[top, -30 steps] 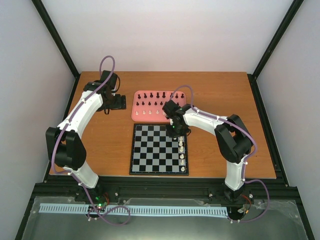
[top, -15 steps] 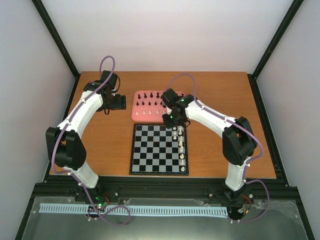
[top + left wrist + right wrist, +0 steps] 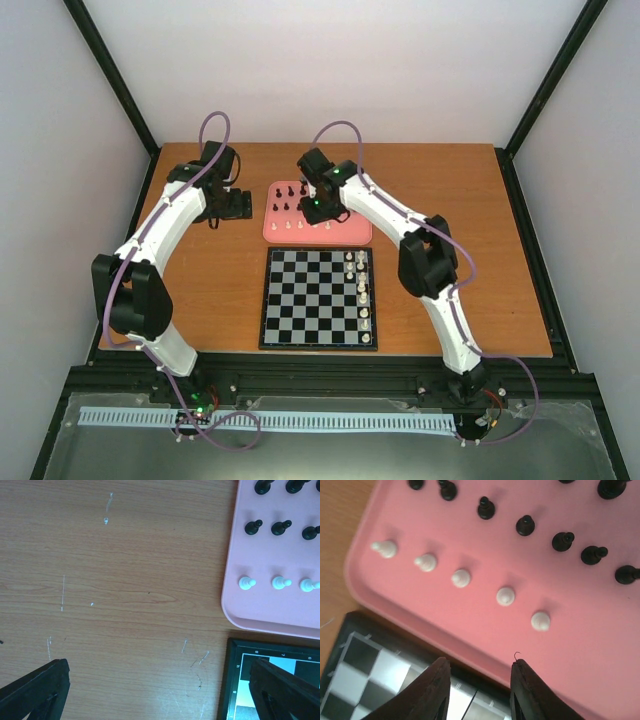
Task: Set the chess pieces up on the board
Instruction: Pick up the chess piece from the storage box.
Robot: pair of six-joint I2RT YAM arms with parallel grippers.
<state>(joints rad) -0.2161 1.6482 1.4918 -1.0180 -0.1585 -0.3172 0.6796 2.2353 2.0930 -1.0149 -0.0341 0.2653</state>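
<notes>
Scuffed orange-brown wooden table at centre frame, pale walls above, black posts at upper corners — left gripper jaws wide apart, right gripper jaws apart, both empty

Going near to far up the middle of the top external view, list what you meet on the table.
board → near rim of the pink tray → row of white pieces on the tray → black pieces behind them.

Pink tray; cream-white and black chess pieces; board checkered black and pale, perhaps grey-blue.
</notes>
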